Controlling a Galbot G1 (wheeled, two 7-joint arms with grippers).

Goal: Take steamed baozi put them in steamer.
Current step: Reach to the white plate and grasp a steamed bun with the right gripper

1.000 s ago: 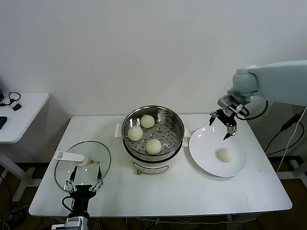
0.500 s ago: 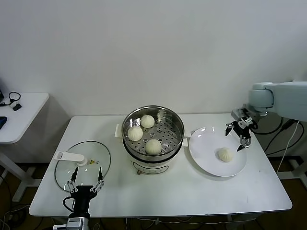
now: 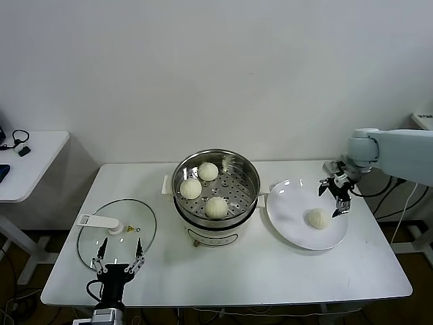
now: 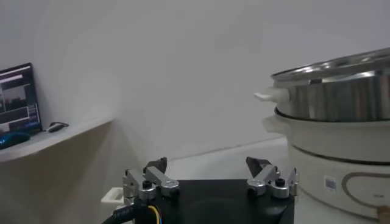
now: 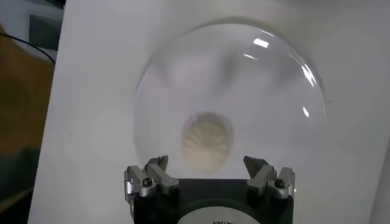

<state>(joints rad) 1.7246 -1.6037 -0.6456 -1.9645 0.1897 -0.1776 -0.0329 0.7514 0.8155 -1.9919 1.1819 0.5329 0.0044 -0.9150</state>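
Observation:
The steel steamer [image 3: 216, 186] stands mid-table on its white base and holds three cream-white baozi: one at the back [image 3: 208, 171], one at the left [image 3: 190, 188], one at the front [image 3: 216, 207]. The steamer's side also shows in the left wrist view [image 4: 332, 97]. A fourth baozi [image 3: 316, 218] lies on the white plate [image 3: 287, 220] and shows in the right wrist view [image 5: 207, 139]. My right gripper [image 3: 336, 197] is open and empty, hovering above the plate's far right side, pointing down at that baozi [image 5: 207, 164]. My left gripper [image 3: 119, 257] is open and empty, low at the table's front left [image 4: 207, 165].
A flat glass lid [image 3: 116, 233] with a white handle [image 3: 99, 221] lies left of the steamer, just beyond my left gripper. A small white side table [image 3: 27, 159] stands at far left. Cables hang off the table's right side.
My right gripper has swung from over the plate's back edge to the right and come lower over the plate's right side. The baozi and left arm have not moved.

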